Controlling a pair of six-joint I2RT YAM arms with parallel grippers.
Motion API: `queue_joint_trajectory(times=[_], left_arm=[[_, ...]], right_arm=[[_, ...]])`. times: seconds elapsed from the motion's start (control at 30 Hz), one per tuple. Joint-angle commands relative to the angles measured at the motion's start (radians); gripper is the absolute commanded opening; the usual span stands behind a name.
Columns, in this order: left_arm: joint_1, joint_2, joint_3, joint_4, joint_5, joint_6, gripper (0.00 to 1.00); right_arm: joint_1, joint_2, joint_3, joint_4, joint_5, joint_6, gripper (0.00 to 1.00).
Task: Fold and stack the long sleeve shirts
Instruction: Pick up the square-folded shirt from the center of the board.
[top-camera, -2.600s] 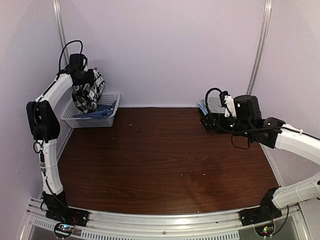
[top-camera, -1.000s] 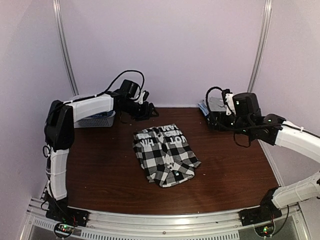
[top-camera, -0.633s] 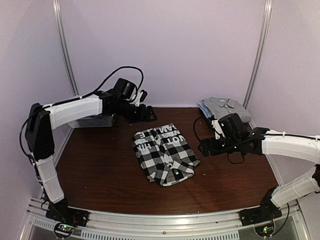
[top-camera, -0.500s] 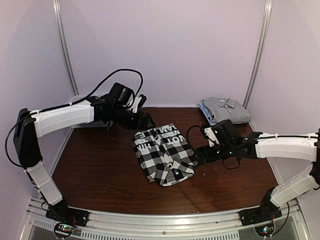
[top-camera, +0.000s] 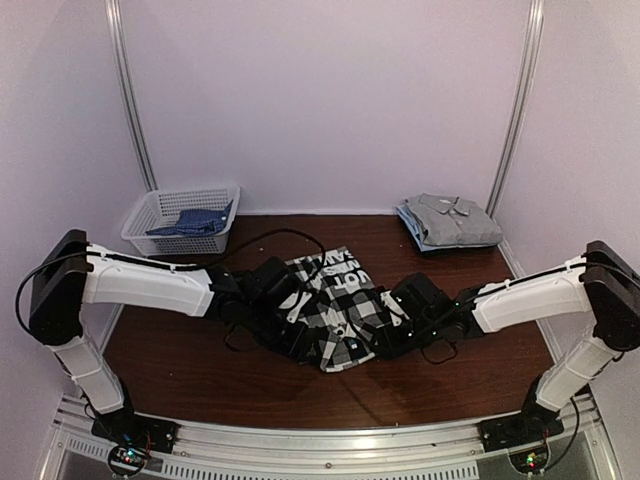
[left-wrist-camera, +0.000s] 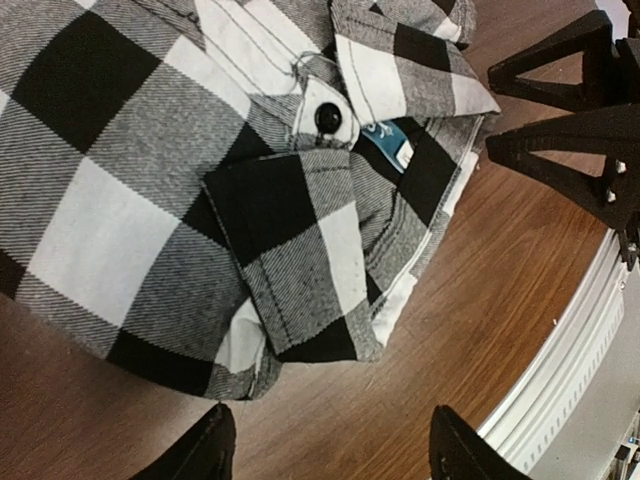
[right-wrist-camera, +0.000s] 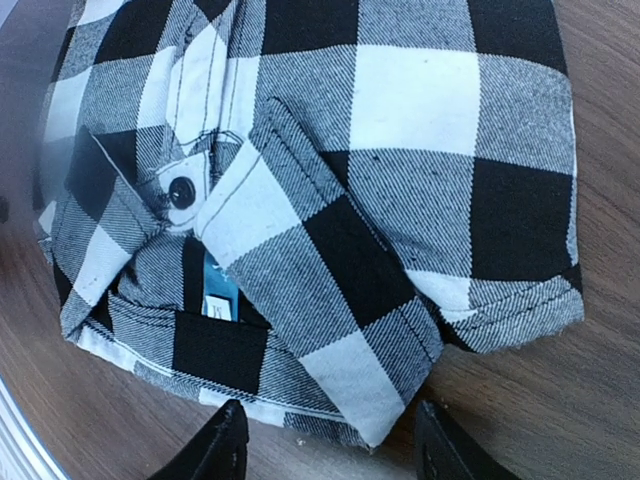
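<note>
One black-and-white checked cloth shirt (top-camera: 335, 290) lies flat in the middle of the dark brown wooden table (top-camera: 200, 385), its collar with a black button at the near end. It looks already folded, with the sleeves out of sight. The left gripper (left-wrist-camera: 330, 450) sits low at its near left corner, fingers spread and pinching nothing. The right gripper (right-wrist-camera: 330, 445) mirrors it at the near right corner, equally wide and empty. I'd guess each is lining up at the collar end to adjust or lift the shirt. Well apart at the back right rests a folded grey collared shirt (top-camera: 450, 215), probably the stack. A white mesh plastic basket (top-camera: 150, 215) at back left holds blue cloth (top-camera: 195, 220).
</note>
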Motion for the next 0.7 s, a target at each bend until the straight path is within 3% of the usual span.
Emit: queue_joint_trajectory(times=[0.0, 0.27, 0.47, 0.67], left_arm=[[-0.021, 0.065, 0.013, 0.084, 0.002, -0.058, 0.68], [-0.034, 0.125, 0.043, 0.089, -0.008, -0.081, 0.66], [-0.033, 0.106, 0.046, 0.079, -0.039, -0.091, 0.52], [-0.030, -0.059, 0.047, 0.025, -0.258, -0.132, 0.48]], right_arm=[[0.008, 0.046, -0.007, 0.070, 0.003, 0.055, 0.53], [0.024, 0.071, 0.053, 0.046, 0.018, 0.072, 0.26], [0.026, 0.019, 0.176, -0.026, 0.014, 0.053, 0.00], [0.022, -0.019, 0.368, -0.061, 0.040, 0.030, 0.00]])
